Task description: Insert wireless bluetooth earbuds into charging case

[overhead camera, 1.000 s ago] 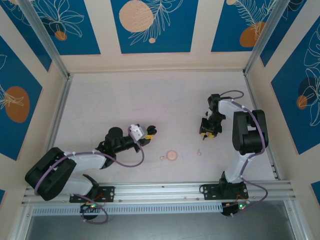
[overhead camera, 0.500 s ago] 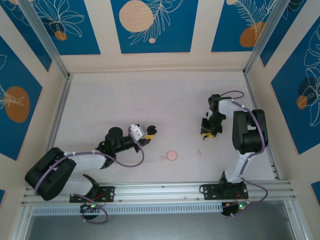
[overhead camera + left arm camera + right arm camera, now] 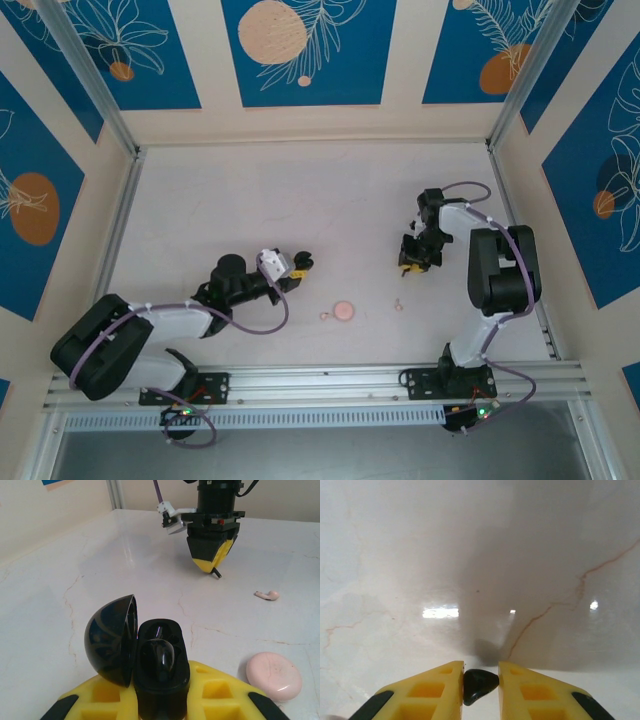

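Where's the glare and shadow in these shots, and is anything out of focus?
Right wrist view: bright glare patches on the table, a dark shadow just beyond the black earbud pinched in the right gripper. Left wrist view: soft sheen on the table, highlights on the glossy black case, focus looks sharp. Top external view: even light, faint shadows, the pink case too small for detail.

The right arm's bulky black elbow link has swung slightly toward the right edge of the pale marbled counter. The right gripper, its yellow fingers pinching a tiny black stemmed earbud, has edged a little leftward.
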